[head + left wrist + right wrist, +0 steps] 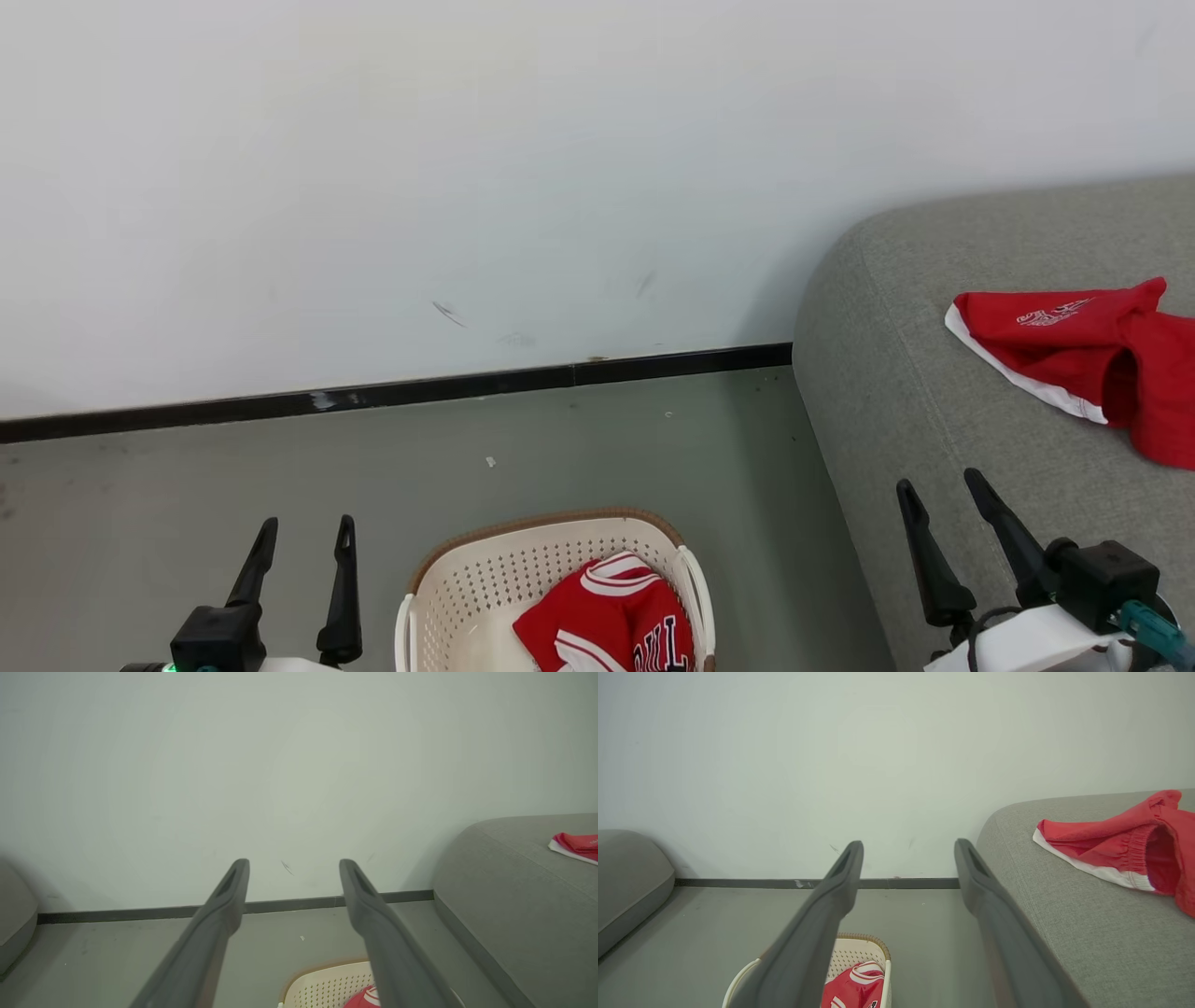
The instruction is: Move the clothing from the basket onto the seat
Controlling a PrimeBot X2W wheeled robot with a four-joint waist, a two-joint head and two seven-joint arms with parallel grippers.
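Observation:
A red jersey with dark letters (611,621) lies crumpled in the cream basket (467,588) on the floor at the bottom centre; it also peeks out in the right wrist view (852,987). A second red garment with white trim (1083,359) rests on the grey seat (896,401) at the right, seen too in the right wrist view (1115,844). My left gripper (303,537) hovers open over the floor left of the basket. My right gripper (938,490) stands open above the seat's front edge, below the garment. Both hold nothing.
A pale wall with a dark baseboard (392,392) runs behind the grey floor (579,448). Another grey cushion edge (626,882) sits at the far left. The basket stands between the two grippers, close to the seat's side.

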